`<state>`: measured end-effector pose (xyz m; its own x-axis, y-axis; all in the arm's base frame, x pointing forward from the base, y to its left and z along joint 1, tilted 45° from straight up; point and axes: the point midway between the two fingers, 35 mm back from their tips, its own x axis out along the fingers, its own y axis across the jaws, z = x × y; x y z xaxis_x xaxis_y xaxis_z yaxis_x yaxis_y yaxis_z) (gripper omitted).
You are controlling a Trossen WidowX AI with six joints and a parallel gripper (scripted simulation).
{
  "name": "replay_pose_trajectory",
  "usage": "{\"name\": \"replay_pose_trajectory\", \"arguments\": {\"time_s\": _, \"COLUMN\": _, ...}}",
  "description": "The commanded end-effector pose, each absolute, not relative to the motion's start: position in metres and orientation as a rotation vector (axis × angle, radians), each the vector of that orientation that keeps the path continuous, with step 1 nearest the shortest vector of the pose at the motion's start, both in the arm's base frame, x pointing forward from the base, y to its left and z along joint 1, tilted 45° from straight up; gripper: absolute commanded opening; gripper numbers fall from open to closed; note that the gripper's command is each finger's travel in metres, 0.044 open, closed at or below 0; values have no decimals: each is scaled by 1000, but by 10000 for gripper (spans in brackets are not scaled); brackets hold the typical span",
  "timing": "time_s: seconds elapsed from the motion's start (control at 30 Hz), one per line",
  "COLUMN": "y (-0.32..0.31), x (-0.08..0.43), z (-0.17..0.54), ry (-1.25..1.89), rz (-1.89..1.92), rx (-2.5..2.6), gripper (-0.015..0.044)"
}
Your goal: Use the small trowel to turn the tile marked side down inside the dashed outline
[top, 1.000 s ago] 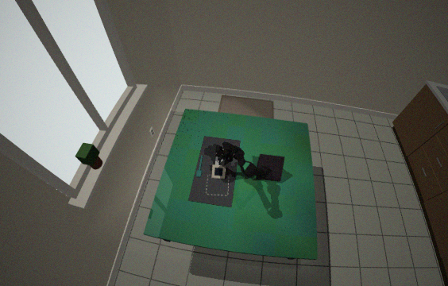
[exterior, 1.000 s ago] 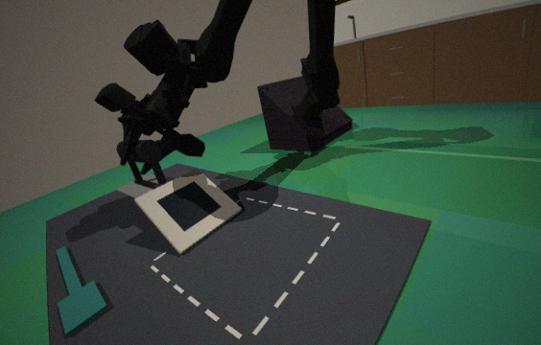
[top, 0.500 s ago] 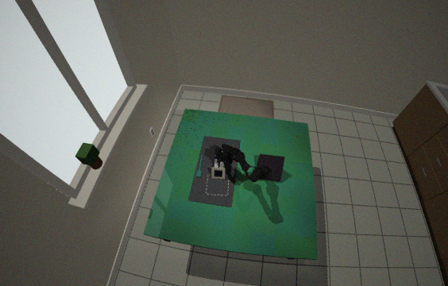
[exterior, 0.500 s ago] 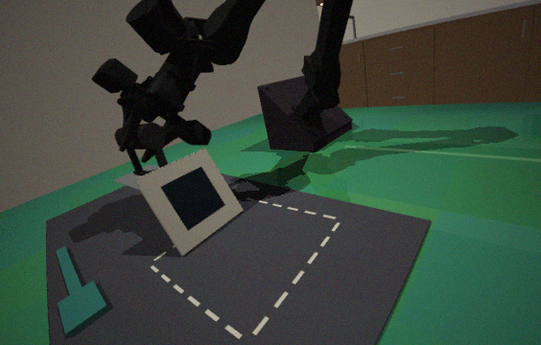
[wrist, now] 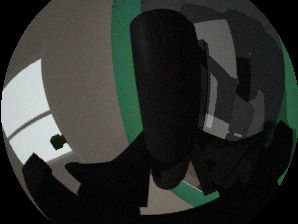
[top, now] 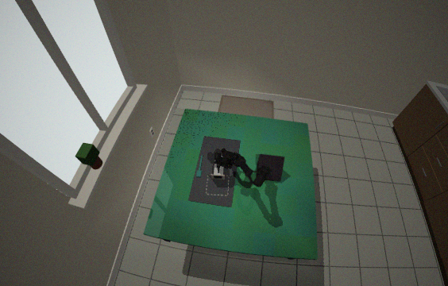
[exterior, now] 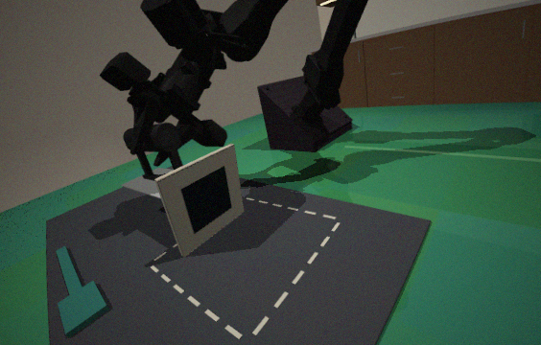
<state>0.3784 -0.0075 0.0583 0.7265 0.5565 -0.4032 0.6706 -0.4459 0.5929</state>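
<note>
The tile stands steeply tilted on its lower edge at the far end of the dashed outline. Its dark marked square faces the exterior view and the outline. My gripper is low behind the tile and shut on the trowel. The trowel's pale grey blade shows below the fingers and runs behind the tile. The tile hides the blade's front, so I cannot tell whether they touch. The trowel's handle is hard to tell from the dark fingers.
A teal paddle-shaped tool lies on the mat, beside the outline. The arm reaches in from its dark wedge-shaped base on the green table. Arm and tile cast shadows over the mat.
</note>
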Motion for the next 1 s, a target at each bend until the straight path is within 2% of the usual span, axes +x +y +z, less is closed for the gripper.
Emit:
{"name": "replay_pose_trajectory", "arguments": {"time_s": 0.0, "y": -8, "x": 378, "z": 60, "ry": 907, "rz": -196, "rx": 2163, "gripper": 0}}
{"name": "replay_pose_trajectory", "arguments": {"time_s": 0.5, "y": -71, "x": 387, "z": 41, "ry": 905, "rz": -197, "rx": 2158, "gripper": 0}}
{"name": "replay_pose_trajectory", "arguments": {"time_s": 0.97, "y": -72, "x": 388, "z": 41, "ry": 905, "rz": -196, "rx": 2158, "gripper": 0}}
